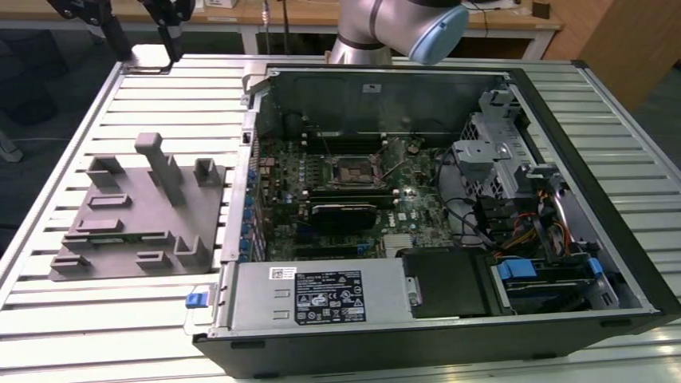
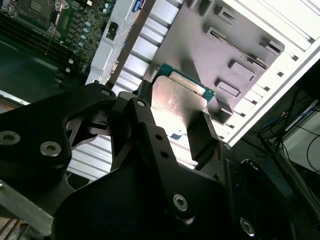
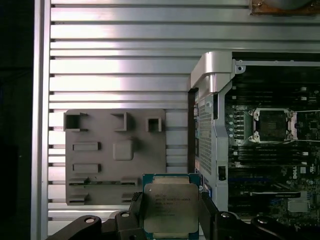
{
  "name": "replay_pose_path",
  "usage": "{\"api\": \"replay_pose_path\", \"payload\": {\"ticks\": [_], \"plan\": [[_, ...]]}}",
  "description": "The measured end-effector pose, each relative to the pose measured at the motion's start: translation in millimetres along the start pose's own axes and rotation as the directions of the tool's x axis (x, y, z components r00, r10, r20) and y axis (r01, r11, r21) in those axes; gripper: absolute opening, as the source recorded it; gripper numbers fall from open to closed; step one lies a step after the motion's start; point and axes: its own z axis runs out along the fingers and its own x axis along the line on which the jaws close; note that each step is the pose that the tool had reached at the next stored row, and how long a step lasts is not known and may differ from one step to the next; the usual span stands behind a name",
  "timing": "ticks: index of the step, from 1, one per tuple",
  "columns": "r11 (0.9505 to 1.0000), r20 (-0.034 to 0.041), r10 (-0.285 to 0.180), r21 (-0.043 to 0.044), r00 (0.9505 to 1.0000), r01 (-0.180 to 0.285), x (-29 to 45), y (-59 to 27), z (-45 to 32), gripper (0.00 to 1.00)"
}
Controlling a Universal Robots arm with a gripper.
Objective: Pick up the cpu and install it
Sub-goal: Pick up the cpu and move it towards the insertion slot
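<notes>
Silvery cpu is sitting clamped between the gripper's 2 black fingers, hanging over the slatted table, near the grey fixture and open computer case

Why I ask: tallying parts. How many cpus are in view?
1. The cpu is held in the gripper, above the slatted table near the grey fixture. More may be hidden in the computer case.

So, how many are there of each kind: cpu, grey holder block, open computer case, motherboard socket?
cpu: 1
grey holder block: 1
open computer case: 1
motherboard socket: 1
Total: 4
</notes>
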Motion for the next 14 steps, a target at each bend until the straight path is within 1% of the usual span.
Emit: {"api": "replay_pose_path", "payload": {"ticks": [14], "plan": [[1.0,0.0,0.0,0.0,1.0,0.0,-16.4,0.4,0.2,0.53]]}}
